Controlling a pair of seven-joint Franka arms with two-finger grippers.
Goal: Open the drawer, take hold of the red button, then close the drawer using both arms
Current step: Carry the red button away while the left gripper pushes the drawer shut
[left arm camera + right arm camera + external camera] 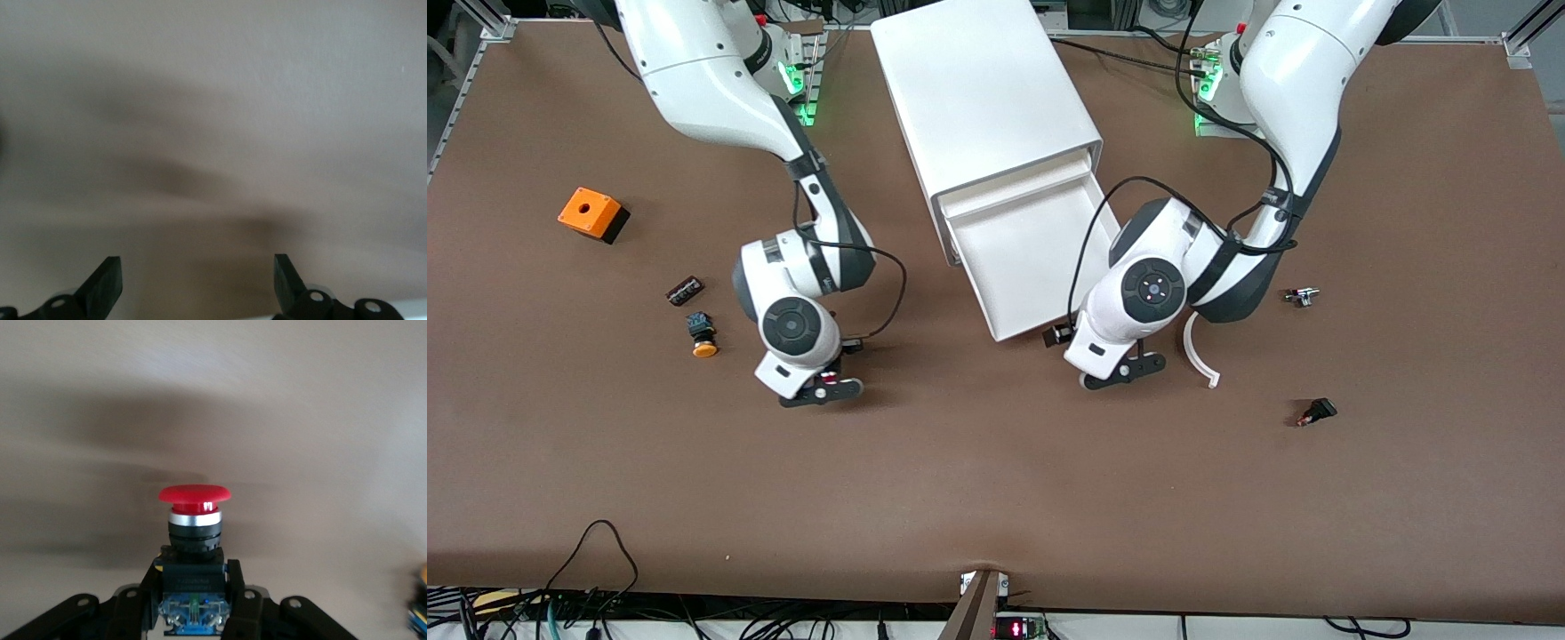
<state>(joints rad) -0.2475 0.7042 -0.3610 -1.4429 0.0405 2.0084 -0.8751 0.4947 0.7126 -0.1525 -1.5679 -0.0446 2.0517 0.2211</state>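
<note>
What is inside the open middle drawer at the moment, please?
The drawer shows only its bare white floor and walls; no item lies in the part pulled out. The part still within the cabinet is covered, so it cannot be checked.

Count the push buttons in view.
2. The red button is held in the right gripper above the table; the orange button lies near the orange box.

Quick headcount from my screen: two push buttons, one red-capped button (194,495) and one orange-capped button (702,335). One orange box (591,214) with a hole. One white cabinet (978,98), one drawer (1032,258) showing. One curved white strip (1197,352). Three tiny parts I can't name: brown part (684,291), silvery part (1302,296), black part (1317,412). Two grippers: left gripper (1125,372), right gripper (823,389).
</note>
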